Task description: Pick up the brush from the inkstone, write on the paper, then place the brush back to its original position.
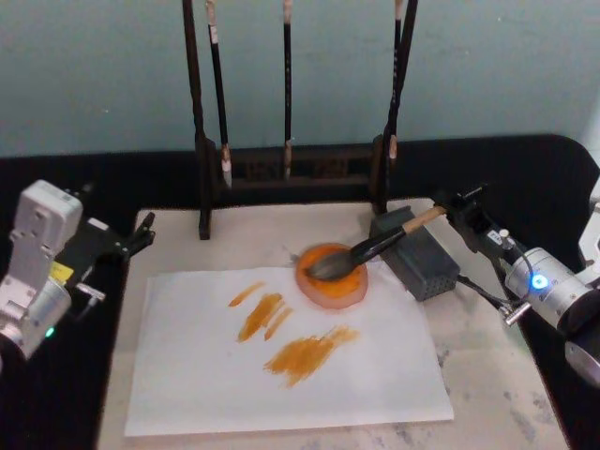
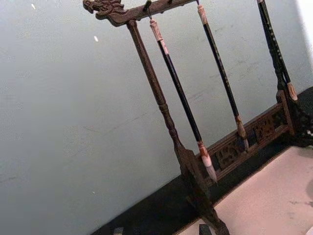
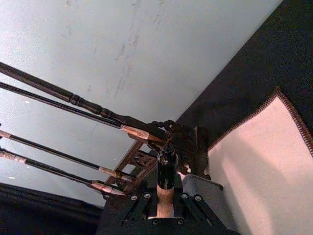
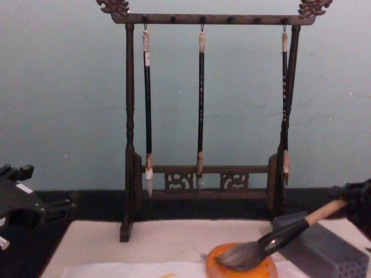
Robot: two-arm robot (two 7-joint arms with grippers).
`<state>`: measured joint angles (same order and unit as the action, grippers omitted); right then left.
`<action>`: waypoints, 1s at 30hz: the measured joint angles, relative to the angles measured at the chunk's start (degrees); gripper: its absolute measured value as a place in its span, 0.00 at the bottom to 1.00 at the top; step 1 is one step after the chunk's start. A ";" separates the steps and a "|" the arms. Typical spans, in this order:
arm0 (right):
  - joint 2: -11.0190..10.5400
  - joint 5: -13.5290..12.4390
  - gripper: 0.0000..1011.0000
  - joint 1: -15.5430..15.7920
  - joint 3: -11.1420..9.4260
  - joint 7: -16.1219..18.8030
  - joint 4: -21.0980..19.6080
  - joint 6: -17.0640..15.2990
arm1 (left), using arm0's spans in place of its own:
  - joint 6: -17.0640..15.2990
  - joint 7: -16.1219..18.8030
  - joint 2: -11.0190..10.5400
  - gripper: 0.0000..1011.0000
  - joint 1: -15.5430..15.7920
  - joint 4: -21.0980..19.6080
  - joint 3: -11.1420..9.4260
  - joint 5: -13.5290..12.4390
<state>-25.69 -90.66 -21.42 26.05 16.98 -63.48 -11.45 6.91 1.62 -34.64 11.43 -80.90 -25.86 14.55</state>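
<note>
The brush (image 1: pixel 375 248) lies slanted, with its bushy dark hair down on the inkstone (image 1: pixel 323 292). The inkstone is a little round orange dish at the far edge of the paper (image 1: pixel 206 375). From there the black neck and tan handle go up and to the right. They pass over the far end of a grey block (image 1: pixel 427 264) that sits just beside the dish. I cannot tell if the brush touches the block.

The right gripper (image 1: pixel 450 212) is at the top end of the handle, above the block. Its fingers (image 3: pixel 190 205) are pinching the tan handle from both sides.

The left gripper (image 1: pixel 141 236) hangs off to the left, near the far left corner of the mat (image 1: pixel 497 394) and well apart from the brush. Its fingers are spread, with nothing between them.

The white paper lies flat on the cream mat. It has some orange strokes (image 1: pixel 305 352) painted across its middle, with a few short ones up and to the left of the big one.

Behind it all stands a dark wooden rack (image 4: pixel 203 18) by the pale blue wall. Three thin brushes (image 4: pixel 147 104) hang from its top bar with their tips pointing down. The mat lies on a black surface (image 1: pixel 544 178).
</note>
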 joint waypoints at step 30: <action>0.01 0.16 0.70 0.13 -0.11 -0.11 -0.23 -0.01 | 0.00 0.00 0.00 0.99 0.00 0.00 0.00 0.00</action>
<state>-25.68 -90.50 -21.29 25.93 16.87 -63.71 -11.46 6.91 1.62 -34.65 11.43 -80.90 -25.86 14.55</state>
